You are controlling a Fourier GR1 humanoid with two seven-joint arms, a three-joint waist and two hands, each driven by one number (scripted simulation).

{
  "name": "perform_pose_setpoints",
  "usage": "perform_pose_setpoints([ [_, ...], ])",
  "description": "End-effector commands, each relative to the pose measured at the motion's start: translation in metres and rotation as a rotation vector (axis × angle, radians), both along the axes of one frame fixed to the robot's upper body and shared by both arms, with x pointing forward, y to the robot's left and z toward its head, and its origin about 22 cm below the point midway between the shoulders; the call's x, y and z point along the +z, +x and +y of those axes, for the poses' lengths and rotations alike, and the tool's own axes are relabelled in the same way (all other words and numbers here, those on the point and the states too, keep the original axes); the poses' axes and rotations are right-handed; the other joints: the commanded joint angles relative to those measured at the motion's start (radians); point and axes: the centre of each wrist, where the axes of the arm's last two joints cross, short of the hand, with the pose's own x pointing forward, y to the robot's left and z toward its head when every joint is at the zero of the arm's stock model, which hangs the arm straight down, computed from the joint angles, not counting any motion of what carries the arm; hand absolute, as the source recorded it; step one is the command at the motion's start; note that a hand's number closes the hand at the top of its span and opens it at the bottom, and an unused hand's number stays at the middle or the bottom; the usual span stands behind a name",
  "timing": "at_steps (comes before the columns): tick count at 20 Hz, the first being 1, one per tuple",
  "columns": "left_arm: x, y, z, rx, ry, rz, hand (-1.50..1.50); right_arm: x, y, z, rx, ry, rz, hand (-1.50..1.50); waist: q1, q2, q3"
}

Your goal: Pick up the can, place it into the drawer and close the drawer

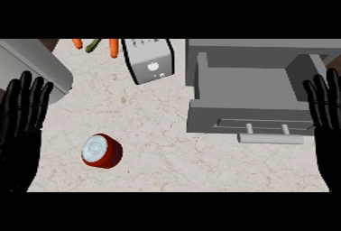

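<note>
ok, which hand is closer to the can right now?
Left. The left hand rests open at the view's left edge, just beside the can. The right hand rests at the right edge, past the open drawer.

Can (101, 151): red body, silver-white top with concentric rings. Stands on the pale marbled counter, lower left of the view, its top facing up and leaning slightly to the left. Nothing touches it.

Drawer (248, 97): grey, pulled open from its grey housing at upper right. Inside shows only a bare grey floor. Front panel faces the lower edge and carries a pale bar handle on two posts. Can and drawer lie well apart.
</note>
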Motion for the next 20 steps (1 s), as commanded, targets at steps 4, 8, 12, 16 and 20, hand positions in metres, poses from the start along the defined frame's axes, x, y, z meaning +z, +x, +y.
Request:
perform_pose_setpoints([
  [4, 0.007, -0.009, -0.018, -0.509, -0.027, -0.013, -1.5, 0.006, 0.008, 0.002, -0.016, 0.009, -0.022, -1.5, -0.024, -0.005, -0.007],
  [8, -0.024, -0.03, 0.003, -0.598, 0.122, 0.342, -1.5, -0.024, 0.001, -0.021, -0.136, 0.036, 0.277, -1.5, -0.017, -0.004, -0.007],
  [12, -0.011, -0.046, 0.028, -0.631, 0.119, 0.39, -1.5, -0.025, -0.012, -0.007, -0.138, 0.039, 0.32, -1.5, -0.018, -0.008, -0.006],
  [16, -0.002, -0.049, 0.054, -0.634, 0.134, 0.398, -1.5, -0.033, 0.002, -0.028, -0.143, 0.029, 0.315, -1.5, -0.02, -0.006, -0.005],
  [20, 0.003, -0.049, 0.074, -0.615, 0.104, 0.386, -1.5, -0.029, -0.024, -0.022, -0.131, 0.026, 0.32, -1.5, -0.025, -0.007, -0.006],
])
